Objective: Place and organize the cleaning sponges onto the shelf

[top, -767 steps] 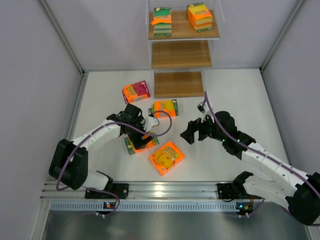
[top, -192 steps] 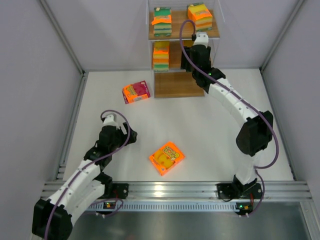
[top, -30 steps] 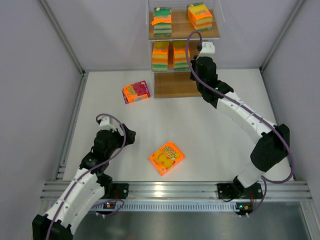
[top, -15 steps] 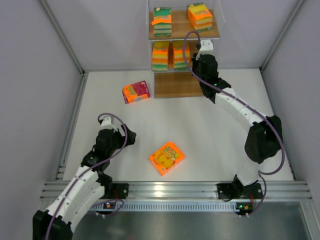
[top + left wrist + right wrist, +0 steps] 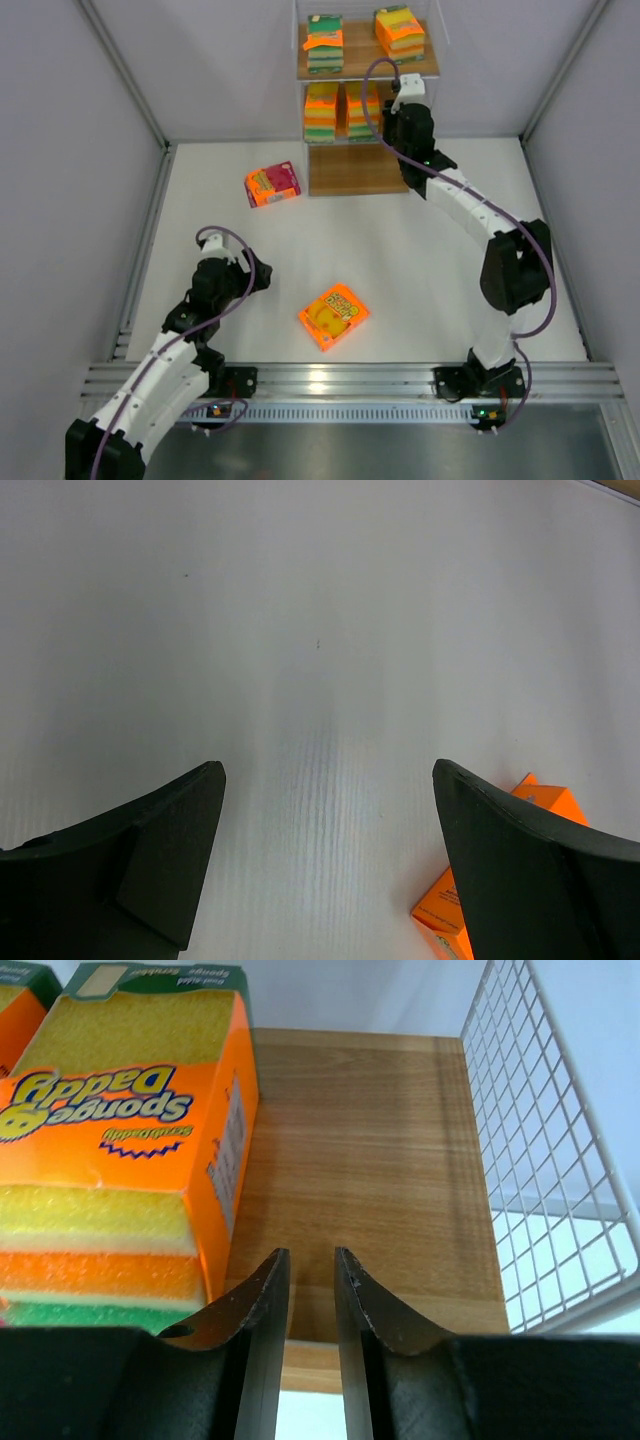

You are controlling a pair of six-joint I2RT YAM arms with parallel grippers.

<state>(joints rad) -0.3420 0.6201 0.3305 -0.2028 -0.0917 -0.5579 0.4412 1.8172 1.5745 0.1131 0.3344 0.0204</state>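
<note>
One sponge pack (image 5: 120, 1140) stands just left of the right gripper (image 5: 311, 1270) and its barely parted, empty jaws — bare shelf board (image 5: 380, 1160) ahead, mesh wall (image 5: 545, 1160) right; left gripper (image 5: 325, 810) spread wide.

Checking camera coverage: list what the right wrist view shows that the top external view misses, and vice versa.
Right wrist only: the shelf's wire mesh side and the lettering on the nearest pack. Top external only: two top-tier packs, the pink-red pack and orange pack on the table, the left arm. Both: the middle board and that nearest pack.
</note>
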